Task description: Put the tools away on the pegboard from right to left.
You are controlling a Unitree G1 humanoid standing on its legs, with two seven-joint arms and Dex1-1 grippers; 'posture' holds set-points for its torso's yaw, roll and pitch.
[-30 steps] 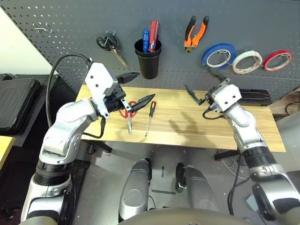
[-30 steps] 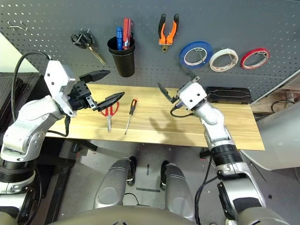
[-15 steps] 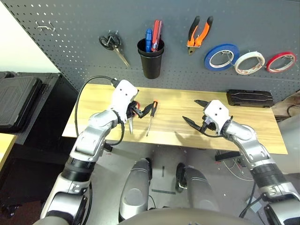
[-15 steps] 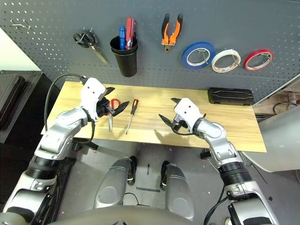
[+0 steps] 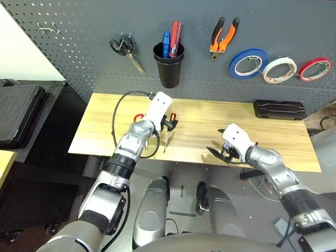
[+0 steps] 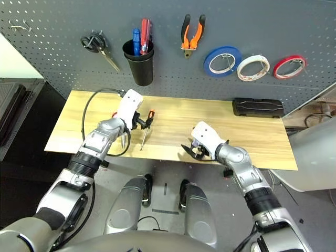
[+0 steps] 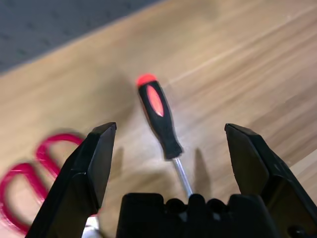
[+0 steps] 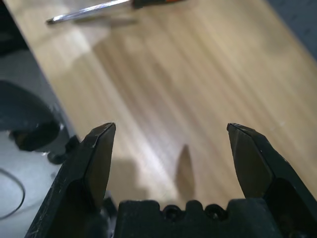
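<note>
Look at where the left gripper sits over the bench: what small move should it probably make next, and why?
Probably ease the left gripper down and close on the screwdriver. Its fingers stand open on either side of the black handle, which lies flat on the bench. The white tape ring and pliers already hang on the pegboard, so going right to left it seems next.
</note>
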